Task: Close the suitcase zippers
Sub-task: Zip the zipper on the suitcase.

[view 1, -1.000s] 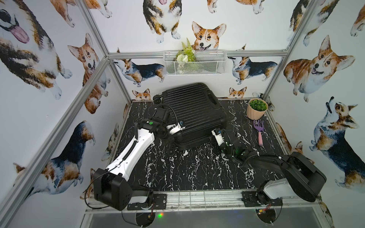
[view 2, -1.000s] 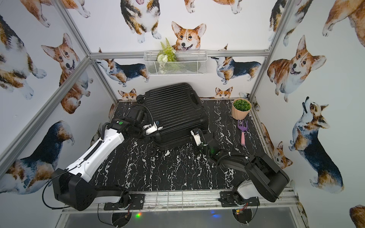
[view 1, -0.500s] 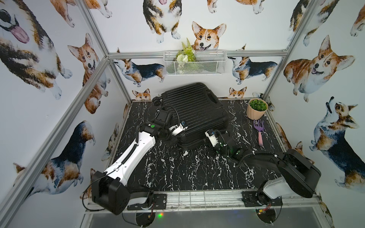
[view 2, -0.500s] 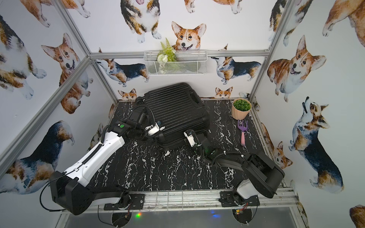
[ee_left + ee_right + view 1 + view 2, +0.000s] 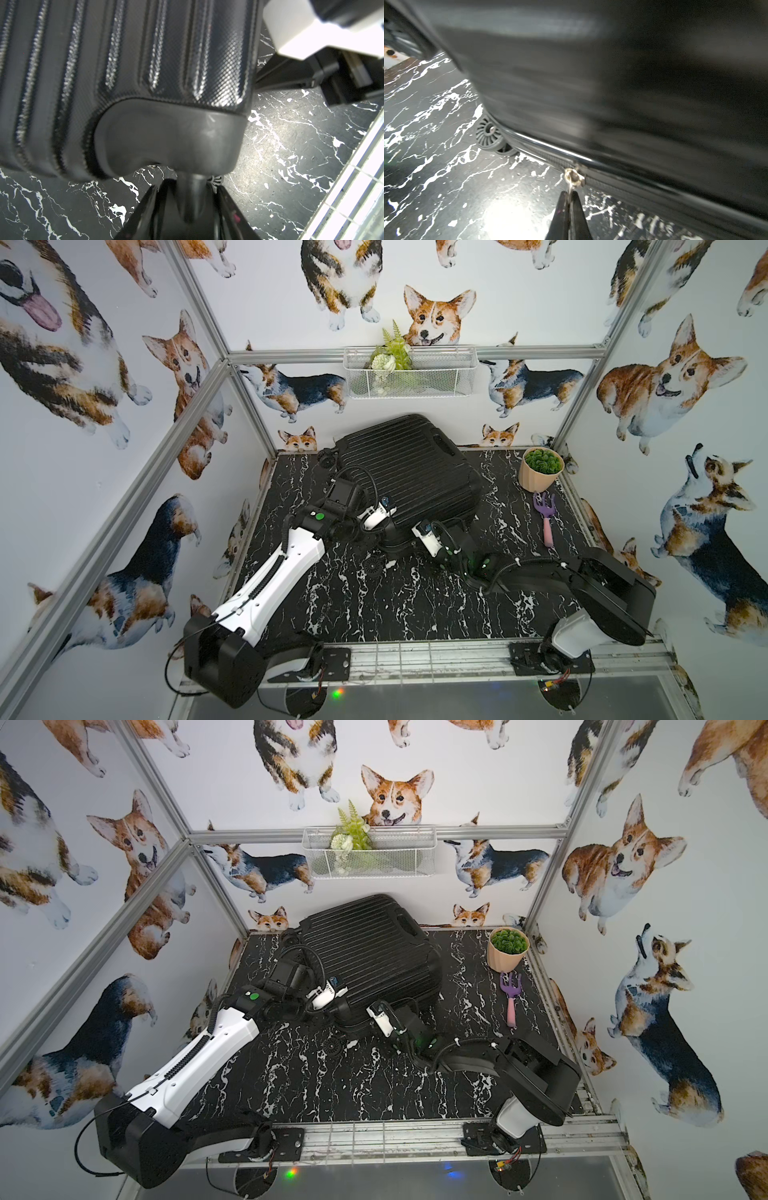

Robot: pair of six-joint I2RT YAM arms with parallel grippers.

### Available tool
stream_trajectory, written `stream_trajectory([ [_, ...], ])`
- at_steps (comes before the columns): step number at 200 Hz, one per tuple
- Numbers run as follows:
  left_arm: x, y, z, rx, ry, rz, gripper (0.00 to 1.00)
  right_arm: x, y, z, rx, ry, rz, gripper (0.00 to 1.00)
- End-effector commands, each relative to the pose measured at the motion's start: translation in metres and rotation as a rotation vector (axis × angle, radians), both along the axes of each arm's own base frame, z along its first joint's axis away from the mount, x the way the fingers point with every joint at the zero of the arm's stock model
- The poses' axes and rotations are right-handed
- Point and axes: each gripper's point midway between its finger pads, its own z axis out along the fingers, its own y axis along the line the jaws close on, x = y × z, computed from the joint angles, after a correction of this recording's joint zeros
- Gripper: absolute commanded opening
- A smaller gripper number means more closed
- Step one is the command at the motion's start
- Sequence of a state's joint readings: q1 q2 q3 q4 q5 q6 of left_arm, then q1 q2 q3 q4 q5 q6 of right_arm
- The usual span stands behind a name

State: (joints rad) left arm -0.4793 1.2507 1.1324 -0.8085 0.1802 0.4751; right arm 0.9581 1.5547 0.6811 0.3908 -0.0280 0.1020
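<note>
1. Lying flat with its lid down, the suitcase (image 5: 409,472) sits at the back of the marbled table (image 5: 374,614), with a plant pot (image 5: 540,468) well off its right side.
2. At the suitcase's near edge, your right pincer (image 5: 569,194) is pinched fully together on the thin pull tab (image 5: 571,188). The tab hangs from the brass zip slider (image 5: 574,176), partway along the zip band (image 5: 633,190).
3. At the suitcase's near left corner, your left pincer (image 5: 188,193) stands partly open, its fingers either side of a black corner wheel (image 5: 192,182), apparently clamping it as an anchor.
4. Draw the tab straight along the band, close to the suitcase's side. Pulling outward would likely jam the slider or slip the tab.
5. Hold firm with the left so the suitcase cannot slide or swing with the pull.
6. Ease off near the suitcase's rounded corner by the spoked wheel (image 5: 489,136), where the band bends. The blurred shell leaves it unclear how much remains unzipped.
</note>
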Motion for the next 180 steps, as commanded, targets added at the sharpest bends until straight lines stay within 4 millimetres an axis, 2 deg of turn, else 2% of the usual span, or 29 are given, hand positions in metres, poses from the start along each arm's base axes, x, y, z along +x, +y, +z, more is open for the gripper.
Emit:
stream_trajectory([
  [1,0.002,-0.011,0.007,-0.080,0.002,0.035,0.31,-0.008,0.016,0.008,0.024,-0.018,0.064,0.00],
  [67,-0.002,-0.020,0.009,-0.127,0.001,0.049,0.31,-0.032,0.046,0.011,0.033,-0.017,0.158,0.00],
  [105,-0.002,-0.024,0.011,-0.146,0.003,0.070,0.30,-0.042,0.055,0.014,0.054,-0.011,0.202,0.00],
  [132,0.000,-0.025,0.013,-0.154,0.006,0.108,0.30,-0.037,0.049,0.011,0.026,-0.036,0.168,0.00],
  [180,-0.008,-0.031,0.018,-0.199,0.038,0.177,0.27,-0.021,0.024,0.008,-0.022,-0.079,0.078,0.00],
])
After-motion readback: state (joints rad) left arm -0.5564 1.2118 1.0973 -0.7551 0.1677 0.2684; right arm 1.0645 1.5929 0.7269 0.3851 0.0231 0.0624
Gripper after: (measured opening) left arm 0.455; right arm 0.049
